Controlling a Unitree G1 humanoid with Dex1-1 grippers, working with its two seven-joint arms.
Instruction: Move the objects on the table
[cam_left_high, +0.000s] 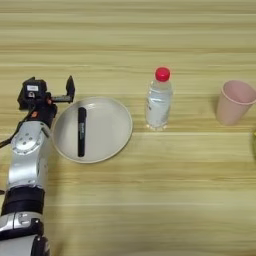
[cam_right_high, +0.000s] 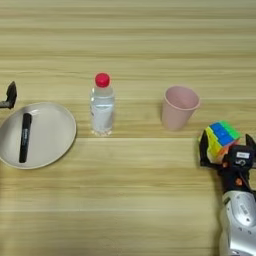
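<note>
A slim black marker pen (cam_left_high: 81, 131) lies lengthwise in the round cream plate (cam_left_high: 112, 125) at the left. My left gripper (cam_left_high: 50, 89) sits just behind the plate's far-left rim, open, with nothing between its fingers. A clear plastic bottle with a red cap (cam_left_high: 159, 100) stands upright mid-table. To the right of it stands an upright pink cup (cam_right_high: 179, 106). At the near right, a multicoloured puzzle cube (cam_right_high: 221, 138) sits tilted between the two black fingers of my right gripper (cam_right_high: 226, 145), which is open around it.
The light wood-grain table (cam_right_high: 125, 200) fills both views. My left forearm (cam_left_high: 27, 165) runs along the left edge and my right forearm (cam_right_high: 239, 215) along the lower right. Bottle and cup stand about a hand's width apart.
</note>
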